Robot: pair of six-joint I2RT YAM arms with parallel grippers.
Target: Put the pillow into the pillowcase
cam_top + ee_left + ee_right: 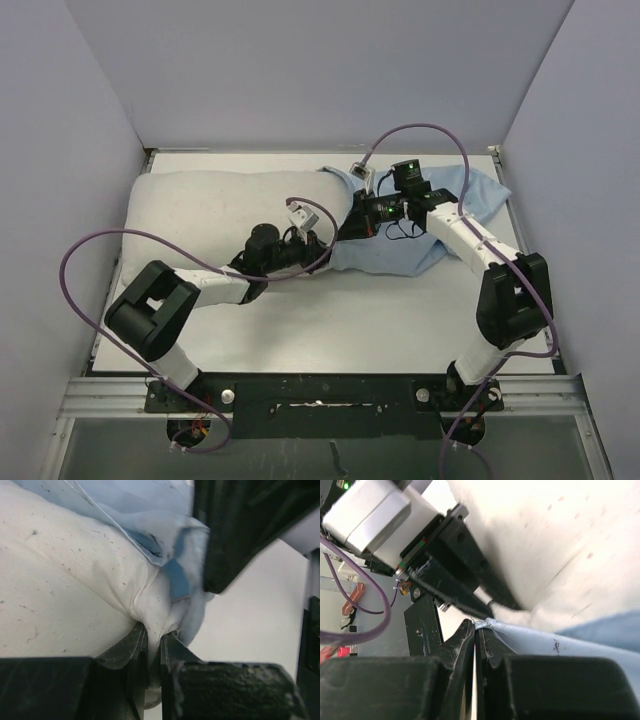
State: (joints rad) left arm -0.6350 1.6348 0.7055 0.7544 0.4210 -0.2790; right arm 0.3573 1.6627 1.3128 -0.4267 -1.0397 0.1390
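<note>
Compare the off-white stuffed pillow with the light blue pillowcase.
The off-white stuffed fabric pillow is plump; the light blue thin fabric pillowcase lies flat and rumpled. The pillow lies left, the pillowcase right. The left gripper pinches a pillow corner; the right gripper pinches the pillowcase's edge. Both are soft cloth.

Left arm [215, 283]: elbow folded out to the left, forearm reaching inward. Left pincer [154, 636]: jaws nipped on a fold of the pillow [60, 580]. Right arm [465, 235]: elbow raised, forearm angled inward. Right pincer [475, 630]: jaws pressed together on the pillowcase [560, 642] edge, just beside the left pincer
</note>
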